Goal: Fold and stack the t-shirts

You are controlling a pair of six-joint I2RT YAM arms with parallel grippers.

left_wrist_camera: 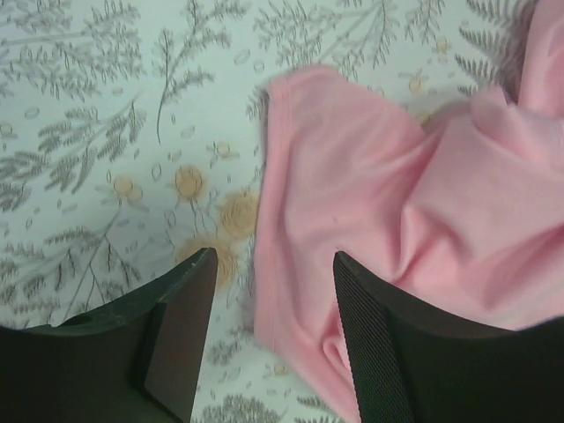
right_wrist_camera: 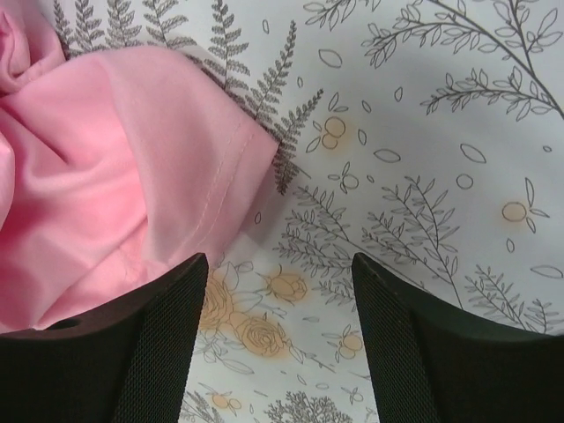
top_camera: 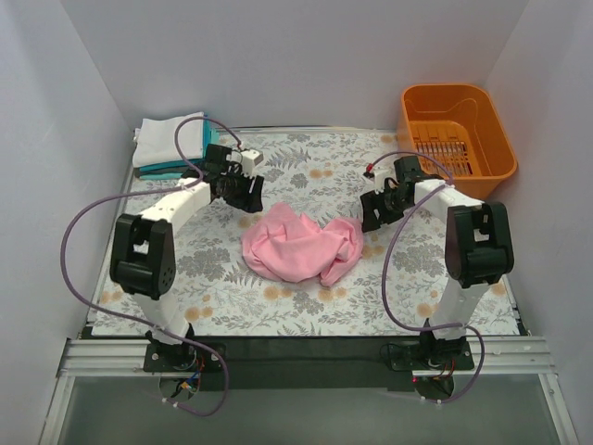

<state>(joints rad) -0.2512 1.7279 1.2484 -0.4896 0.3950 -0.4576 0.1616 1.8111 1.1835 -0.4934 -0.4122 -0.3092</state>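
A crumpled light pink t-shirt lies in the middle of the flowered table cover. A white t-shirt lies folded on a teal one at the back left. My left gripper is open just above the pink shirt's back left edge; in the left wrist view its jaws straddle a hemmed edge of the pink cloth. My right gripper is open and empty beside the shirt's right end; in the right wrist view a pink sleeve hem lies just to its left.
An orange plastic basket stands at the back right corner, empty. White walls close in the table on three sides. Purple cables loop from both arms.
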